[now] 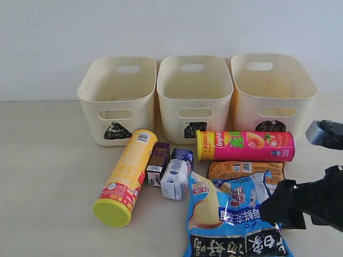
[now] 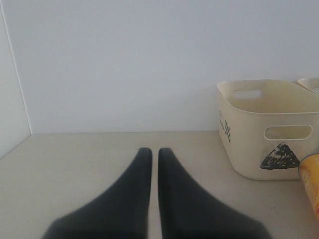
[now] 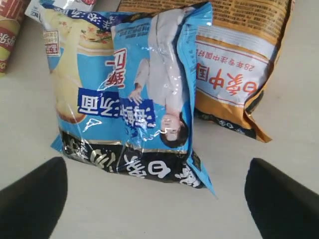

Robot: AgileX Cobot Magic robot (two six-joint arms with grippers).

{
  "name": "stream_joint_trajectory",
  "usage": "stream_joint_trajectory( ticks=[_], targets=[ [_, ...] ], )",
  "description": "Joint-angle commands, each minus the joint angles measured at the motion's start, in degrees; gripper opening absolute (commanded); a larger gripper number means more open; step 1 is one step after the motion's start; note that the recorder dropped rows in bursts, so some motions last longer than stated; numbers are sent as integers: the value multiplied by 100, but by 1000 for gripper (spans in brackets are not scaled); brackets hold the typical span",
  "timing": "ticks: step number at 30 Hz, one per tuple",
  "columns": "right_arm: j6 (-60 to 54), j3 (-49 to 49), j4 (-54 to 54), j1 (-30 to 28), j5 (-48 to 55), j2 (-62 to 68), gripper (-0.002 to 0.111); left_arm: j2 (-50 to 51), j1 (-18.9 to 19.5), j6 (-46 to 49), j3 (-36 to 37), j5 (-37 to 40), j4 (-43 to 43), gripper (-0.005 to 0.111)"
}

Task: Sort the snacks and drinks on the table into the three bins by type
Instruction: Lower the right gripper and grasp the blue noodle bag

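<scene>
1. Snacks and drinks lie clustered on the table (image 1: 48, 176), in front of three cream bins in a row: the triangle bin (image 1: 91, 107), the square bin (image 1: 171, 120) and the circle bin (image 1: 246, 115).
2. The yellow canister (image 1: 126, 176) lies on its side before the triangle bin; the magenta canister (image 1: 246, 145) lies crosswise before the other two.
3. Between the canisters sit the dark purple-brown carton and the blue-and-white carton (image 1: 174, 179), close together.
4. The orange-brown bag (image 1: 246, 171) lies just in front of the magenta canister; the blue-white-black bag (image 1: 230, 219) overlaps its near edge.
5. The right gripper (image 3: 157, 204) stands wide and holds nothing; it is at the blue-white-black bag's black end.
6. The left gripper (image 2: 155, 169) is closed to a thin slit with nothing between the fingers, well above bare table beside the triangle bin.
</scene>
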Motion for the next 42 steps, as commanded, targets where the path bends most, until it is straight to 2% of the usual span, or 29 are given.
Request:
stream_joint_trajectory(
  ticks=[1, 3, 11, 14, 23, 31, 32, 35, 36, 37, 38, 39, 40, 41, 42],
  targets=[
    [-369, 136, 381, 10, -183, 343, 86, -23, -30, 1, 22, -41, 23, 4],
    [-590, 223, 607, 10, -386, 685, 86, -23, -30, 1, 22, -41, 23, 4],
    [-3163, 224, 2874, 10, -360, 1894, 86, -23, -30, 1, 22, -41, 23, 4],
    [-3772, 131, 3403, 10, -255, 2240, 86, -23, -30, 1, 22, -41, 23, 4],
    [-5182, -149, 4623, 10, 84, 2973, 86, -23, -30, 1, 22, -41, 23, 4],
    [-5813, -425, 5034, 10, 400, 3624, 84, -23, -30, 1, 22, -41, 23, 4],
    [-5878, -441, 5036, 10, 400, 3681, 82, -23, -30, 1, 22, -41, 23, 4],
    [-5959, -469, 4981, 10, 400, 3768, 61, -23, -30, 1, 22, -41, 23, 4],
    [-5959, -469, 4982, 10, 400, 3768, 54, -23, -30, 1, 22, -41, 23, 4],
    [-5959, -469, 4982, 10, 426, 3758, 41, -23, -30, 1, 22, -41, 23, 4],
    [-5959, -469, 4982, 10, 442, 3758, 35, -23, -30, 1, 22, -41, 23, 4],
    [-5945, -469, 4982, 10, 514, 3758, 21, -23, -30, 1, 22, -41, 23, 4],
    [-5945, -469, 4970, 10, 557, 3758, 17, -23, -30, 1, 22, -41, 23, 4],
    [-5945, -469, 4940, 10, 639, 3727, 8, -23, -30, 1, 22, -41, 23, 4],
    [-5945, -469, 4896, 10, 675, 3694, 5, -23, -30, 1, 22, -41, 23, 4]
  ],
)
